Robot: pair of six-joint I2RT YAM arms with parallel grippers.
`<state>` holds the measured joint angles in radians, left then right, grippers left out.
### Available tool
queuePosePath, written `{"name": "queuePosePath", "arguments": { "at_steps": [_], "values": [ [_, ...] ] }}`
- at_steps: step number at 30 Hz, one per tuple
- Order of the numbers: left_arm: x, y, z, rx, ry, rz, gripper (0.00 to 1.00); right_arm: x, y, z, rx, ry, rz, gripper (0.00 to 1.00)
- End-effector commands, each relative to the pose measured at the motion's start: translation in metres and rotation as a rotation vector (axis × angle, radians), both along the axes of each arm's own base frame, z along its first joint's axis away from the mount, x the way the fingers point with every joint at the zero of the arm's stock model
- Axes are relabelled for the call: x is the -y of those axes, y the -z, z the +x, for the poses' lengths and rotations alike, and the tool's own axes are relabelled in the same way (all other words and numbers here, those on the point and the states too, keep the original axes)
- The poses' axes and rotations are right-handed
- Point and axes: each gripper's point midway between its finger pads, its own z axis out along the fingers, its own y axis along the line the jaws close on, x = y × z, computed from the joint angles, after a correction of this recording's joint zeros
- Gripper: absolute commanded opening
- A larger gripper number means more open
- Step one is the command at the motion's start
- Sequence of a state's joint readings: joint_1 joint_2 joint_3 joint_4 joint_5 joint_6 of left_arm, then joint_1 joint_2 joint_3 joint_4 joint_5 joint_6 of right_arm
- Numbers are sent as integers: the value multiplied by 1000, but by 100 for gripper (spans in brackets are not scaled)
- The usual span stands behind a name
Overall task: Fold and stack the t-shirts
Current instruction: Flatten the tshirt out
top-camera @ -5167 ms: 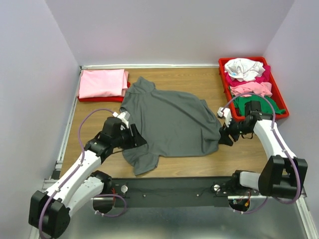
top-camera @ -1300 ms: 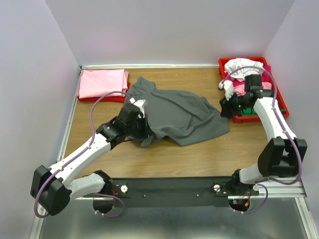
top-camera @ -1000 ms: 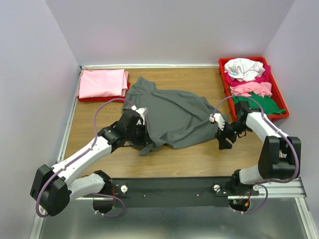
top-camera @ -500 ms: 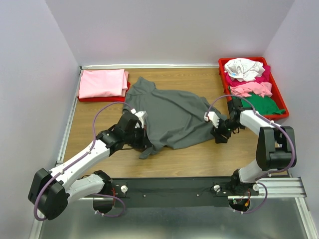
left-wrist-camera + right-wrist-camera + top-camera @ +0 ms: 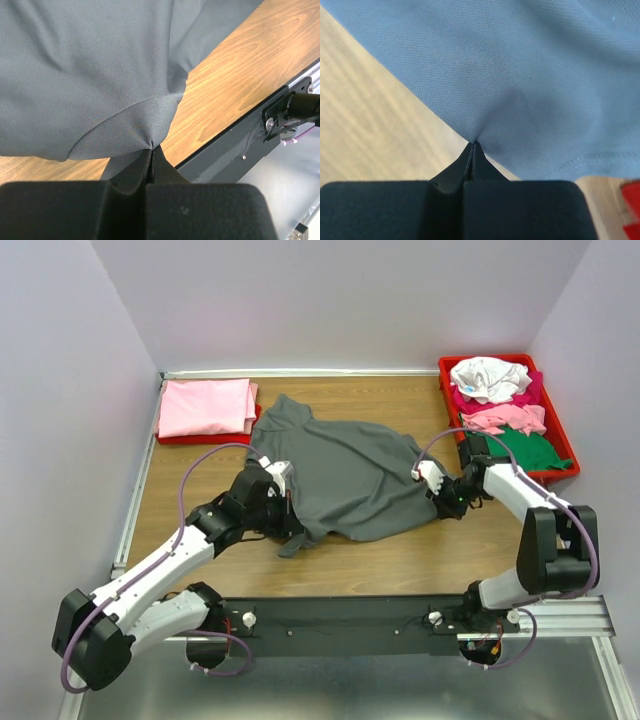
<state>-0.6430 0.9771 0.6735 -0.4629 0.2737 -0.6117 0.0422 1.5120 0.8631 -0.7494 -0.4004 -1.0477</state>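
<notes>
The wooden table (image 5: pixel 400 560) carries a rumpled dark grey t-shirt (image 5: pixel 350 475) across its middle, a red tray (image 5: pixel 200 439) in the far left corner, and a second red tray (image 5: pixel 490 359) in the far right corner.

The big dark grey t-shirt (image 5: pixel 345 475) sits pretty much dead centre, spread out but rumpled. Its neck end points to about 9 o'clock, and a little tail of cloth sticks out at its 7 o'clock corner. Up at 10 o'clock there's a pink t-shirt (image 5: pixel 205 407), folded flat and neat. Over at 2 o'clock is a loose heap: a crumpled white t-shirt (image 5: pixel 488 377) at the far end, a magenta t-shirt (image 5: pixel 465 400) under it, a second pink t-shirt (image 5: pixel 505 418) in the middle, and a green t-shirt (image 5: pixel 530 447) nearest.
</notes>
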Motion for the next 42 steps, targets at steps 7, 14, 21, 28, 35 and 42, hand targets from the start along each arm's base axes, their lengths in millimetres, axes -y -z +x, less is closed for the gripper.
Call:
{"name": "queuePosePath", "arguments": {
  "at_steps": [7,14,21,28,35,42],
  "values": [
    [-4,-35,-3,78,17,-39,0,-8,-75,-12,157,-7,47,1],
    [-17,-111,27,272,-51,-21,0,-20,-183,27,392,31,133,0],
    [-49,-237,129,587,-285,-30,0,-30,-297,131,594,164,234,0],
    [-37,-383,220,850,-239,-297,0,-24,-406,237,870,369,349,0],
    [-37,-525,145,1157,-104,-497,0,-23,-513,170,1123,319,470,0],
    [-49,-450,65,1087,-80,-445,0,-31,-440,75,1026,167,385,0]
  ]
}}
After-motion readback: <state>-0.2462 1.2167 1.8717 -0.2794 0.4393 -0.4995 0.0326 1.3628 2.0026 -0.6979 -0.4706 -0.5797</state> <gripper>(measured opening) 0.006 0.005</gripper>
